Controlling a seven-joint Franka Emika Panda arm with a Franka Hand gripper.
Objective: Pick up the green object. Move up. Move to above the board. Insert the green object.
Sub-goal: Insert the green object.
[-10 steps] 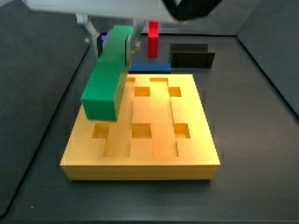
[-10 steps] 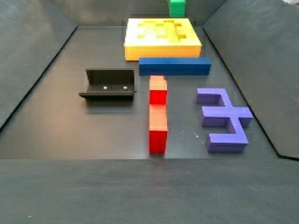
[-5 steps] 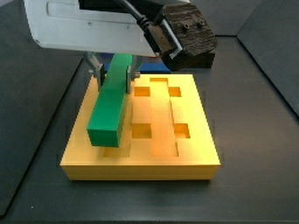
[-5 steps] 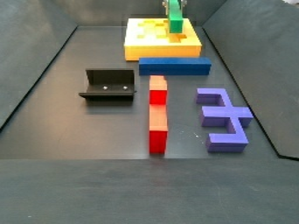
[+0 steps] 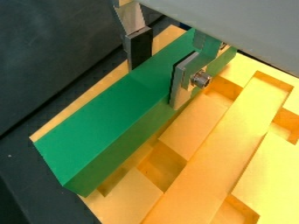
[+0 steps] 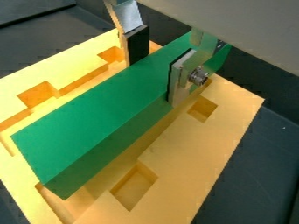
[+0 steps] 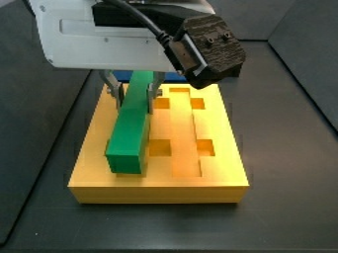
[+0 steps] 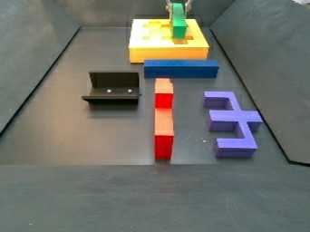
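Observation:
The green object [image 7: 130, 130] is a long green bar held level over the left part of the board [image 7: 211, 176], its front end close to the board's front left hole. My gripper [image 7: 136, 89] is shut on the bar's upper part. In both wrist views the bar [image 5: 117, 131] [image 6: 93, 136] lies between the fingers of the gripper [image 5: 160, 66] [image 6: 159, 61], the dark pad [image 5: 138, 48] on one side and the silver plate [image 6: 181, 77] on the other. The orange-yellow board [image 5: 228, 162] [image 6: 52, 74] lies right beneath. In a side view the bar [image 8: 179, 22] stands over the board [image 8: 155, 41].
A flat blue slab [image 8: 182, 69] lies against the board's near edge. A red post [image 8: 164, 116], a purple piece [image 8: 233, 122] and the dark fixture [image 8: 111, 88] stand on the floor in front. Dark walls enclose the floor.
The gripper has come down with the green bar. The bar is still over the board's left part, and its front end is now nearer the board's top.

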